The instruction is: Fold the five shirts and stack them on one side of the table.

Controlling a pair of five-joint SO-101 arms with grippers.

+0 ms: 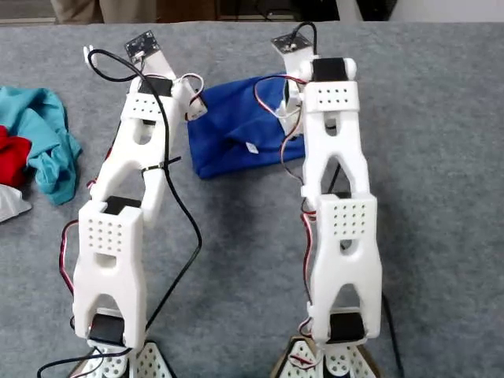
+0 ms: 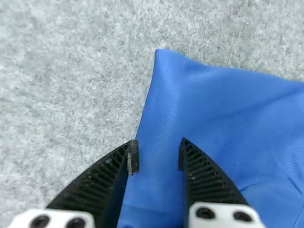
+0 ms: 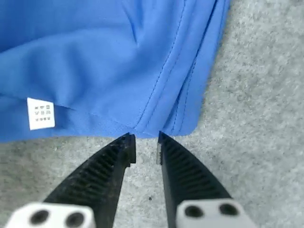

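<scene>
While the blue shirt (image 1: 228,134) lies bunched at mid-table between both arms, your left gripper (image 2: 156,154) stands open over its edge and your right gripper (image 3: 145,145) narrowly open at its hem corner. Teal shirt (image 1: 47,134) and red shirt (image 1: 12,147) lie heaped far left.

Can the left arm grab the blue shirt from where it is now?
Probably yes. The left tool is open right above the edge of the blue shirt, and nothing sits in the way.

High camera overhead, both wrist cameras close above the shared blue shirt (image 1: 228,134).
</scene>
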